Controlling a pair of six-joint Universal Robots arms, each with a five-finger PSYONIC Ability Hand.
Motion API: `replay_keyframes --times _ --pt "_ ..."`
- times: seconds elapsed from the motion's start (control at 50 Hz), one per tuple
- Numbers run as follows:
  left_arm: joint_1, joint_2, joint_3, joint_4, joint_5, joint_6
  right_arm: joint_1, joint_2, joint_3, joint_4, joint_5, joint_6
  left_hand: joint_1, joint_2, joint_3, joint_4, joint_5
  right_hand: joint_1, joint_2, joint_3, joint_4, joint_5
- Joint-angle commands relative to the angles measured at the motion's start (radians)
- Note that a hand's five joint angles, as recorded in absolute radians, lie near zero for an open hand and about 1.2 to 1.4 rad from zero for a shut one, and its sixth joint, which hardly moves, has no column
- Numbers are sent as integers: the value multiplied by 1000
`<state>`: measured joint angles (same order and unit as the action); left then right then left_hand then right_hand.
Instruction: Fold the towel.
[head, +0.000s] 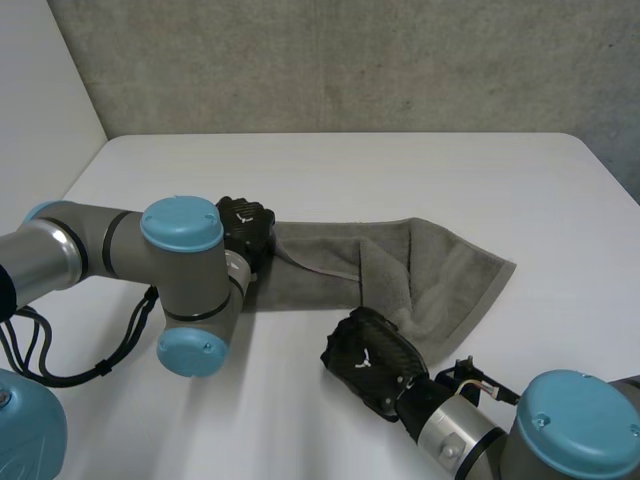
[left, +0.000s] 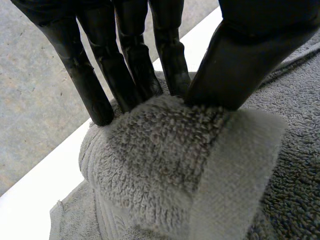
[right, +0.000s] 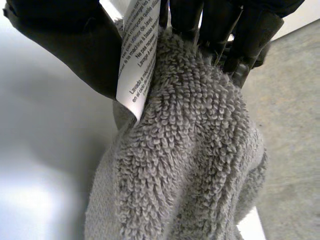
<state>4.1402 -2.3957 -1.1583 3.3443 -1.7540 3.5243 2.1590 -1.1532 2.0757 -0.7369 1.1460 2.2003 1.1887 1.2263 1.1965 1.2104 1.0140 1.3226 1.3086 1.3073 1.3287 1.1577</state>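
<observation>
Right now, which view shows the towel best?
Head view: the whole towel on the table, partly folded. Left wrist view: a corner pinched in the left hand. Right wrist view: a bunch with its label, pinched in the right hand.

**White table with one grey towel on it**

The white table has a smooth, plain top with rounded far corners. One grey towel lies directly on it, around the middle, and stretches from left to right. The left end is narrow and bunched. Toward the right the towel becomes wider and ends in a slanted edge. A fold crosses its middle, where one layer lies over another. At the near right end the cloth rises from the table, and a white printed label hangs there.
</observation>
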Motion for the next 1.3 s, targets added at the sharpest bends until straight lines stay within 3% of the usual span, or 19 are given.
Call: replay_keyframes --times 0.02,0.16,0.28,0.32,0.34,0.48,0.62,0.74,0.86,0.9,0.92,0.94,0.96,1.06,1.3 --pt "0 16 11 -25 2 -1 1 -75 4 -4 12 18 208 170 200 186 208 74 88 89 68 64" --pt "0 84 14 -57 4 2 -25 -201 -25 7 95 41 208 170 200 186 208 74 88 89 68 64" --pt "28 248 14 -106 13 1 -154 -454 -105 74 169 248 208 170 200 186 208 74 88 89 68 64" --pt "81 355 11 -120 21 -4 -218 -578 -202 204 175 402 208 170 200 186 208 74 88 89 68 64" --pt "81 356 11 -120 21 -4 -219 -579 -203 205 175 403 208 170 200 186 208 74 88 89 68 64" --pt "133 581 32 -160 83 -8 -395 -658 -559 630 115 729 208 170 200 186 208 74 88 89 68 64" --pt "178 662 26 -177 111 -10 -513 -582 -762 927 2 789 208 170 200 186 208 74 88 89 68 64" --pt "225 646 -13 -200 113 -33 -524 -436 -815 1039 -35 777 208 170 200 186 208 74 88 89 68 64" --pt "216 589 -103 -204 156 -103 -527 -395 -779 1038 -31 773 132 94 124 110 132 74 88 89 68 64" --pt "198 547 -165 -201 230 -142 -527 -366 -732 1021 -39 769 -555 -593 -563 -577 -555 74 88 89 68 64" --pt "198 547 -165 -201 231 -142 -527 -365 -732 1021 -39 769 -558 -596 -566 -580 -558 74 88 89 68 64" --pt "184 520 -188 -198 273 -157 -525 -355 -706 1004 -39 762 -895 -933 -903 -917 -895 74 88 89 68 64" --pt "160 485 -199 -198 316 -168 -524 -353 -677 987 -40 753 -1014 -1052 -1022 -1036 -1014 74 88 89 68 64" --pt "74 391 -185 -195 367 -177 -521 -362 -590 944 -40 702 -1010 -1048 -1018 -1032 -1010 74 88 89 68 64" --pt "-26 155 0 -152 366 -229 -482 -375 -436 873 -39 595 -999 -1036 -1007 -1020 -998 74 88 89 68 64"
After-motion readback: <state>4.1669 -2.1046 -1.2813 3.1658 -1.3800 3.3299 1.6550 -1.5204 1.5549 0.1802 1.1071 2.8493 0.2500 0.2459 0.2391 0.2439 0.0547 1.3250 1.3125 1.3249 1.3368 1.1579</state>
